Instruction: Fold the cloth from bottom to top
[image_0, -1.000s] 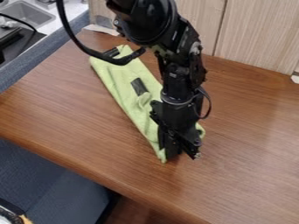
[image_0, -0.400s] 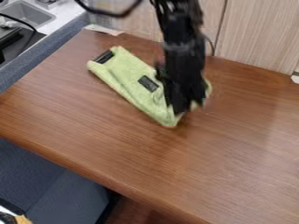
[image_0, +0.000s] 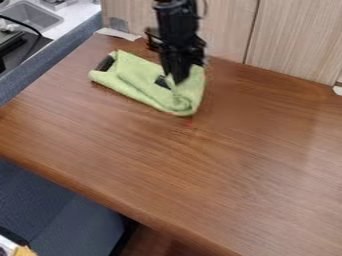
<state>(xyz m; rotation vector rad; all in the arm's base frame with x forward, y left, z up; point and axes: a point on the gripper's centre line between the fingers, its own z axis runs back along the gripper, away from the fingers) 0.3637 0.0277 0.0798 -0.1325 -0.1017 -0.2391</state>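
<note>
My gripper (image_0: 179, 80) hangs down over the right part of the green cloth (image_0: 137, 75), with its tips at the cloth's surface. The cloth lies bunched and doubled over near the back of the table, running from upper left to lower right. A dark patch marks its upper left end, and another dark patch sits beside the gripper's tips. The gripper hides part of the cloth's upper right edge.
The brown table (image_0: 220, 165) extends in front and to the right. Wooden panels (image_0: 294, 40) stand along its back edge. A sink (image_0: 32, 16) is at the upper left, and a dark blue seat (image_0: 53, 210) at the lower left.
The gripper has moved up and leftward, toward the back of the table. The cloth's lower end has come along with it, leaving the cloth shorter and more bunched.
</note>
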